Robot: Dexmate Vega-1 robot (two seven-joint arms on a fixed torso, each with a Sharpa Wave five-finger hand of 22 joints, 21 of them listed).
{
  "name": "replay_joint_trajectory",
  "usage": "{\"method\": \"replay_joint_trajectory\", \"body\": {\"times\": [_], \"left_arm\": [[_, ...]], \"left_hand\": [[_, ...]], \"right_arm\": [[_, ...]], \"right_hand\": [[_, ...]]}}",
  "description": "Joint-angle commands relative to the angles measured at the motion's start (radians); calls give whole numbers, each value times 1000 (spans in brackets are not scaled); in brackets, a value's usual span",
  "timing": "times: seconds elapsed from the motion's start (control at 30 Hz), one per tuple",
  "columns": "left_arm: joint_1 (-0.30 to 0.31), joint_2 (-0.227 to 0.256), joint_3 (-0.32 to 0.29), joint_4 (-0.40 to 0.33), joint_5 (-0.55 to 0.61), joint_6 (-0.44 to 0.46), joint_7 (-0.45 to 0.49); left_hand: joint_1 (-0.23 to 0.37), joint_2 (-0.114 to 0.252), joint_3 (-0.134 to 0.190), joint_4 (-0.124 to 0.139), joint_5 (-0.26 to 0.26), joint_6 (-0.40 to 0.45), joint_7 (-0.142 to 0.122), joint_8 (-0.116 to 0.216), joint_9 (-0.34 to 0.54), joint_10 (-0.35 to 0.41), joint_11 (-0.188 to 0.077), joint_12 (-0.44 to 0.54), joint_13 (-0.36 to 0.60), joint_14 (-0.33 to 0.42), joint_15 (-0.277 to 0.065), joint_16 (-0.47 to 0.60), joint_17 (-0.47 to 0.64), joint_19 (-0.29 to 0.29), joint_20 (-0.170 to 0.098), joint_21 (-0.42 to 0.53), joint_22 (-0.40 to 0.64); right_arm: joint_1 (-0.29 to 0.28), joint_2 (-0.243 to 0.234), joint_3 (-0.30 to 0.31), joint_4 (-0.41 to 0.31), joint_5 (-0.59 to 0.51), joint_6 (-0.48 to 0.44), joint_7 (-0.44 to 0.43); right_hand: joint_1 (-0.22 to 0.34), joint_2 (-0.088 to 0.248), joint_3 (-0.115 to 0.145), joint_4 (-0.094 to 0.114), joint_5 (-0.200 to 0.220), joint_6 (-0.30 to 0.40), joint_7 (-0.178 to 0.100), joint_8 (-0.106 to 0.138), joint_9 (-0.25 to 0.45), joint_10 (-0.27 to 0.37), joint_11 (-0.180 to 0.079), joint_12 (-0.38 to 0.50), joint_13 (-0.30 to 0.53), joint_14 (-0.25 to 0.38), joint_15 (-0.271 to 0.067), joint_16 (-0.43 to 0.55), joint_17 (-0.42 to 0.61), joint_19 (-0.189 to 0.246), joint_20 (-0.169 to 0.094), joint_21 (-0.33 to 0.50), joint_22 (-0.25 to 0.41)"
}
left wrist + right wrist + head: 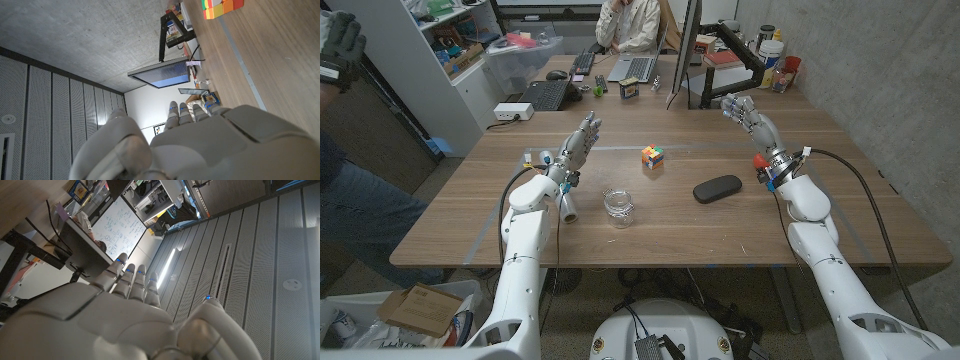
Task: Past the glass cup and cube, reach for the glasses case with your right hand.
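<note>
Wooden counter (840, 200) is seen carrying a black case (717, 188) right of centre, near the right hand (752, 122) but apart from it; the cup (618, 207) stands left of the case, the cube (653, 157) farther back between them; both hands are raised with fingers extended, nothing held, the left hand (579, 143) a short way left of the cube.
</note>
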Motion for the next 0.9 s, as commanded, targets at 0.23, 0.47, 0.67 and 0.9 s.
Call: {"method": "replay_joint_trajectory", "body": {"times": [0.23, 0.47, 0.67, 0.9], "left_arm": [[9, 4, -6, -16, -3, -4, 7], [8, 4, -6, -11, -7, -4, 5], [7, 5, -4, -11, -6, -6, 5], [6, 5, -2, -13, -3, -3, 7]], "left_hand": [[3, 7, -7, 3, -4, 8, 1, 3, 1, -2, -4, 4, 4, -10, -1, 6, 4, -42, -5, 5, 5], [3, 8, -8, 3, -4, 8, 0, 3, 1, -3, -5, 4, 4, -10, -1, 6, 4, -42, -4, 5, 5], [4, 8, -9, 3, -5, 8, 2, 2, 1, -3, -5, 4, 4, -10, -1, 6, 4, -43, -1, 5, 5], [5, 9, -10, 3, -5, 7, 0, 2, 1, -3, -4, 4, 4, -10, -1, 6, 4, -42, -2, 6, 5]], "right_arm": [[5, -17, -18, 19, -67, 81, -58], [3, -38, -30, 5, -95, 86, -66], [7, -56, -39, -3, -151, 109, -93], [12, -64, -49, 7, -165, 131, -115]], "right_hand": [[15, -2, 0, -8, 9, 12, -10, 9, 2, 14, -10, 4, 3, 12, -17, 1, 0, 14, -27, -7, 3], [18, -2, -1, -10, 12, 14, -14, 9, 2, 17, -15, 4, 3, 14, -19, 0, 0, 18, -30, -9, 3], [19, -1, -2, -11, 15, 13, -17, 8, 2, 19, -16, 4, 3, 16, -23, -1, 0, 20, -32, -10, 4], [21, 0, -2, -12, 17, 12, -20, 7, 2, 20, -21, 4, 3, 18, -24, -1, 0, 22, -33, -12, 4]]}}
